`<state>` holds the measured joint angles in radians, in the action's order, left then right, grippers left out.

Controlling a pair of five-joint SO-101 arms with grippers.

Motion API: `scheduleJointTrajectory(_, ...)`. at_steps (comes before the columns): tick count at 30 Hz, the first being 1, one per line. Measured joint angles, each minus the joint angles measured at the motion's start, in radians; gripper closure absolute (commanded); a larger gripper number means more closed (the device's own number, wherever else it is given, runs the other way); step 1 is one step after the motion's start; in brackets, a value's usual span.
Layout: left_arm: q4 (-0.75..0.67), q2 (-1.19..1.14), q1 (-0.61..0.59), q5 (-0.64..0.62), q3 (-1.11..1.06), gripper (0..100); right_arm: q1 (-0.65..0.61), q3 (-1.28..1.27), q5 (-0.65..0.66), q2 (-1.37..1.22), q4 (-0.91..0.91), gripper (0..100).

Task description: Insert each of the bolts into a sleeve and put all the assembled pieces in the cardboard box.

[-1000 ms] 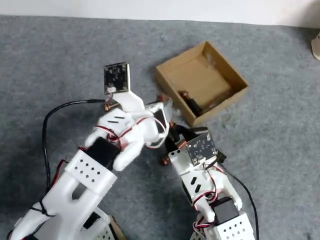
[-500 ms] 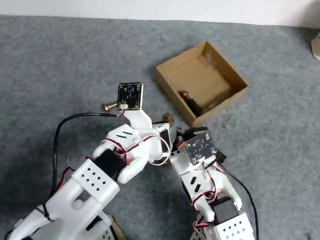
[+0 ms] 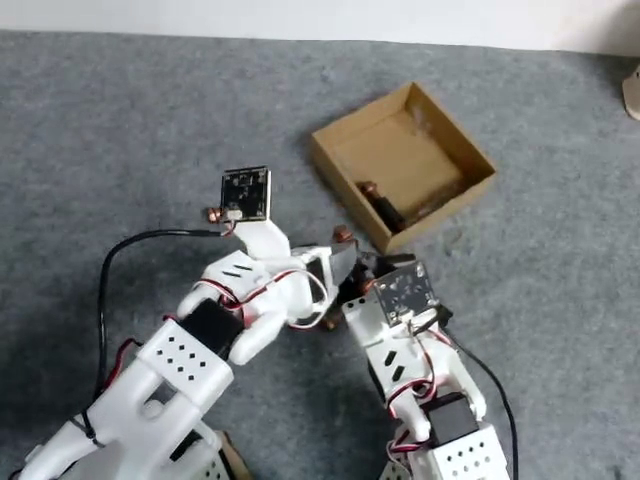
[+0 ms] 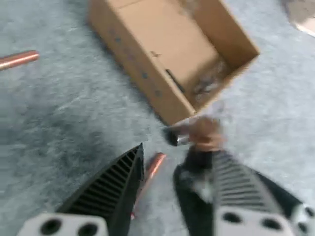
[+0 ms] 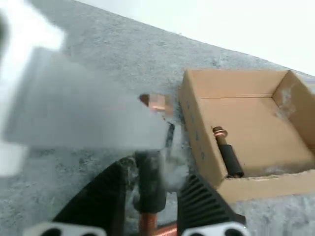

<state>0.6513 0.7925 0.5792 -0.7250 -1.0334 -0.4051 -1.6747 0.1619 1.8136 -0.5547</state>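
The cardboard box point(image 3: 345, 185) stands at the back right, with one assembled piece point(image 3: 381, 206) lying inside, also visible in the right wrist view point(image 5: 227, 152). My right gripper point(image 5: 155, 179) is shut on a black sleeve point(image 5: 149, 184) with copper showing below it. In the high view it sits just in front of the box's near corner point(image 3: 365, 272). My left gripper point(image 3: 338, 262) is right beside it, its fingers apart in the left wrist view point(image 4: 165, 157). A copper bolt point(image 4: 152, 166) lies on the carpet between them. A blurred copper head point(image 3: 342, 234) shows at the left fingertips.
Another loose bolt point(image 3: 214, 213) lies on the grey carpet left of the left arm's wrist board, and appears in the left wrist view point(image 4: 17, 59). A black cable point(image 3: 110, 270) loops at the left. Open carpet lies to the left and far right.
The left arm has pulled back from beside the box and its gripper has come down next to the right gripper. The copper head moved with it. The right arm barely shifted.
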Motion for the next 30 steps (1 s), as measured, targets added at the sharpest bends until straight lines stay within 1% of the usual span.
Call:
scheduleJointTrajectory(2,0.002,-0.011,0.002,0.000,-0.034,51,0.005,0.000,0.000,-0.002,0.000,99.2)
scheduleJointTrajectory(4,0.002,-0.006,-0.006,-0.002,-0.060,49,0.006,0.000,0.002,0.000,-0.002,99.2)
scheduleJointTrajectory(10,0.003,-0.014,-0.031,-0.003,-0.080,47,0.011,0.002,0.002,0.002,-0.002,99.2)
scheduleJointTrajectory(13,0.005,-0.015,-0.081,-0.002,-0.080,47,0.034,0.002,0.002,0.003,0.000,99.2)
scheduleJointTrajectory(15,0.008,-0.015,-0.117,-0.002,-0.080,47,0.058,0.002,0.031,0.003,-0.002,99.2)
scheduleJointTrajectory(18,0.009,-0.017,-0.212,0.006,-0.081,47,0.091,0.000,0.086,0.003,-0.035,99.2)
scheduleJointTrajectory(25,0.009,-0.015,-0.420,0.006,-0.186,47,0.097,0.017,0.118,0.003,-0.038,99.2)
scheduleJointTrajectory(27,0.009,-0.015,-0.453,0.006,-0.187,47,0.100,0.025,0.155,-0.015,-0.038,99.2)
scheduleJointTrajectory(30,0.009,-0.015,-0.493,0.006,-0.187,47,0.098,0.051,0.201,-0.109,-0.031,99.2)
